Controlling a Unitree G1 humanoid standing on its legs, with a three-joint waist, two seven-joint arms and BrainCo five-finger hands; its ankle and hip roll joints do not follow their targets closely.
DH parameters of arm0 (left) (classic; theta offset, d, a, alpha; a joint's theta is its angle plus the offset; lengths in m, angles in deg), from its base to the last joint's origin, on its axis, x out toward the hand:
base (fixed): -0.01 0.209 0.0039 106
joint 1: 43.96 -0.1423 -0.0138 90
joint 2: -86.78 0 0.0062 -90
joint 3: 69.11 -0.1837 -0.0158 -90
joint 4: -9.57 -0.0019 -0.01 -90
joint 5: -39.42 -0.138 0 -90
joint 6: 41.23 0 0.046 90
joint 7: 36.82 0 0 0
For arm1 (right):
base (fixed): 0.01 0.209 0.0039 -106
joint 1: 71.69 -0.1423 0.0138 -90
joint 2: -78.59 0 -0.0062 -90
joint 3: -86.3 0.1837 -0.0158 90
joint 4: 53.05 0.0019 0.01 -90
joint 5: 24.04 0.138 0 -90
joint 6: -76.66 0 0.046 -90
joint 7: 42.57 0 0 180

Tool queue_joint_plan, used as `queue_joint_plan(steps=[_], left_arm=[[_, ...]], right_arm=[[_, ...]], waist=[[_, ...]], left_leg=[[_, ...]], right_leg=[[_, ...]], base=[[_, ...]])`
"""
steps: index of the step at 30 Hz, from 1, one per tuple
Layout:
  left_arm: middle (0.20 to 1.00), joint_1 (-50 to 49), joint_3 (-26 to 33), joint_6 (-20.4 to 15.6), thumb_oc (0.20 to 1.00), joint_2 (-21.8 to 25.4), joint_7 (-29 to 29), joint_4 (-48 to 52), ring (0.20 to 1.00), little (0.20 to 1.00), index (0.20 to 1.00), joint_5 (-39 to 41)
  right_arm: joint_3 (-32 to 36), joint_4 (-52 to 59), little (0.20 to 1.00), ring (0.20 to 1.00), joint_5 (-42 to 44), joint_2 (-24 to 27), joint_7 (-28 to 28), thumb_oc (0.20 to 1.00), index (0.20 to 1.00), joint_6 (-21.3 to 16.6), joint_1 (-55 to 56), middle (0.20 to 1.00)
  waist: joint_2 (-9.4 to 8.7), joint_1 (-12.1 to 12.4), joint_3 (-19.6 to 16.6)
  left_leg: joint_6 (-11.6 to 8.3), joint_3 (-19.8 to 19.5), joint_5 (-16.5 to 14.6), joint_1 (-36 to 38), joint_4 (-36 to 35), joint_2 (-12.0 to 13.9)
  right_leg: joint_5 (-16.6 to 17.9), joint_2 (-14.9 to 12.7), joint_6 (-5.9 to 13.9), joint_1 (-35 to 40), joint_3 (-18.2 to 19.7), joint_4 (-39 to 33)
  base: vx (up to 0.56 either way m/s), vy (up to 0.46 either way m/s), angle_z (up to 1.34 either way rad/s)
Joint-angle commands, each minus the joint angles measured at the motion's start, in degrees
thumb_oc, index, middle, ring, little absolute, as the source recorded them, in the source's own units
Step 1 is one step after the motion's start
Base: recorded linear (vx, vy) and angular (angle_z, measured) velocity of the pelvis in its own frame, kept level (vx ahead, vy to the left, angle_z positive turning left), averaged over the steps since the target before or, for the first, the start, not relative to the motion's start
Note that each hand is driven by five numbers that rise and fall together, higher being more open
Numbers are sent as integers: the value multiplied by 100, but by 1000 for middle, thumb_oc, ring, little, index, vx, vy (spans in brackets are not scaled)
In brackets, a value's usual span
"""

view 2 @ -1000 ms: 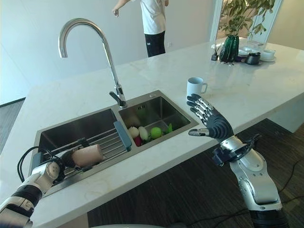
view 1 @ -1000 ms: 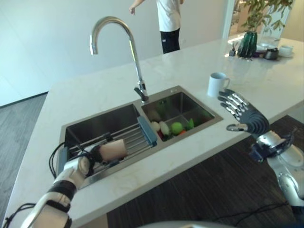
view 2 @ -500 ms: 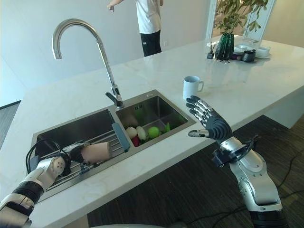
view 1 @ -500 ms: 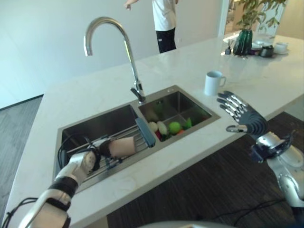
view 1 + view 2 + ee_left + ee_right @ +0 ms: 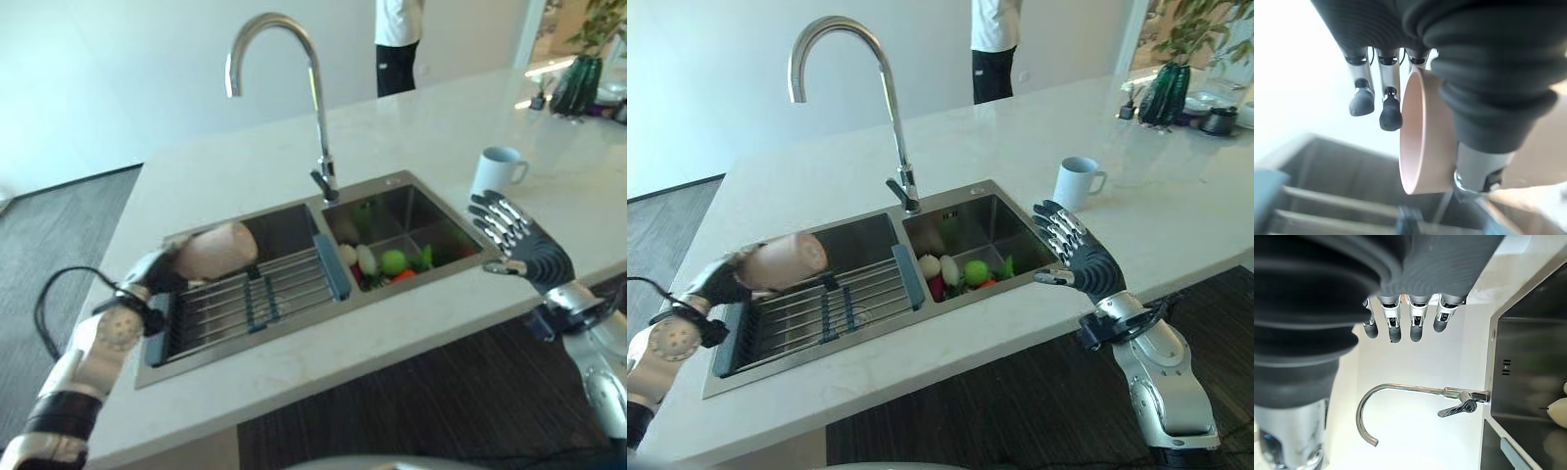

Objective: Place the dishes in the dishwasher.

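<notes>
A pinkish-beige cup (image 5: pixel 217 250) lies on its side in my left hand (image 5: pixel 152 272), held in the air over the far left corner of the sink's left basin. In the left wrist view the cup (image 5: pixel 1425 132) sits between the fingers (image 5: pixel 1390 113) and the thumb, its mouth facing outward. My right hand (image 5: pixel 1087 262) hovers open, fingers straight, above the counter's front edge just right of the sink. It holds nothing.
A roll-up drying rack (image 5: pixel 245 299) spans the left basin. Vegetables (image 5: pixel 392 261) lie in the right basin. A tall curved faucet (image 5: pixel 318 127) rises behind the sink. A white mug (image 5: pixel 495 168) stands on the counter; a person (image 5: pixel 397 39) stands beyond it.
My left hand has lifted the cup off the rack and carried it up toward the basin's far left. The head camera has shifted. The right hand has held its pose.
</notes>
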Motion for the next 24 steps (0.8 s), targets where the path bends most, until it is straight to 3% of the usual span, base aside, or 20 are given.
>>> queue_joint_plan(steps=[1,5,9,11,12,15,16,17,20,23,24], left_arm=[[200,554,673,-365,200,257,735,304,200,200,200,1078],[200,300,1175,-400,200,-169,362,885,200,200,200,2142],[200,-286,1381,-87,200,-1136,-433,2566,200,200,200,3237],[200,-586,1337,-195,200,-1682,-872,3151,200,200,200,3910],[200,-578,1208,-182,200,-1919,-1129,3383,200,200,200,4412],[200,-477,965,-414,200,-2127,-1209,3505,200,200,200,5100],[200,-413,877,-456,200,-2174,-1159,3572,200,200,200,5243],[200,-306,791,-478,200,-2259,-1184,3608,200,200,200,5411],[200,-102,562,-581,200,-2427,-1245,3628,200,200,200,5463],[200,28,471,-529,200,-2411,-1279,3667,200,200,200,5524],[200,73,466,-489,200,-2371,-1301,3657,200,200,200,5588]], right_arm=[[174,504,1000,1000,-22,-98,165,1000,1000,-351,-398,1000],[155,556,1000,1000,-83,-166,244,1000,1000,-312,-471,1000],[277,766,1000,1000,-234,-315,334,1000,1000,-271,-404,1000],[342,824,1000,1000,-461,-450,392,1000,1000,-373,-263,1000],[397,845,1000,1000,-558,-435,539,1000,1000,-481,-200,1000],[508,694,1000,1000,-451,-227,703,1000,1000,-754,-293,1000],[546,658,1000,1000,-359,-149,710,1000,1000,-892,-298,1000],[565,643,1000,1000,-356,-132,739,1000,1000,-999,-300,1000],[530,605,1000,1000,-576,-204,824,1000,1000,-1081,-355,1000],[600,589,1000,1000,-497,-159,981,1000,1000,-1037,-442,1000],[615,565,1000,1000,-439,-208,1051,1000,1000,-1057,-461,1000]], waist=[[-130,18,66],[-151,189,107],[-151,486,298],[-188,627,435],[-233,631,498],[-376,548,550],[-455,488,551],[-529,430,559],[-541,316,513],[-418,192,413],[-421,191,407]], left_leg=[[-55,-105,-254,200,42,259],[-170,-233,-103,149,42,358],[-305,-594,276,-58,137,450],[-362,-747,530,-263,104,539],[-386,-573,646,-425,98,582],[-249,-170,356,-386,677,411],[-194,-91,180,-362,1398,347],[-160,-82,63,-317,2086,316],[-95,-233,-197,140,2408,152],[-14,1,-633,874,908,85],[60,53,-947,1085,287,-91]], right_leg=[[-390,-14,152,318,-262,45],[-447,87,20,341,-377,45],[-561,300,-201,389,-448,45],[-615,400,-279,434,-525,45],[-623,405,-282,428,-693,45],[-555,314,-321,306,-949,45],[-504,286,-386,237,-1008,45],[-390,277,-456,152,-1090,45],[-141,301,-487,-68,-1282,76],[146,176,-228,-396,-1429,141],[370,-18,9,-531,-1518,156]], base=[[-7,-218,28],[-22,-204,28],[-38,-250,23],[-146,-210,47],[-293,-171,89],[-368,-41,115],[-450,38,77],[-439,88,21],[-385,255,29],[-373,549,97],[-320,531,123]])
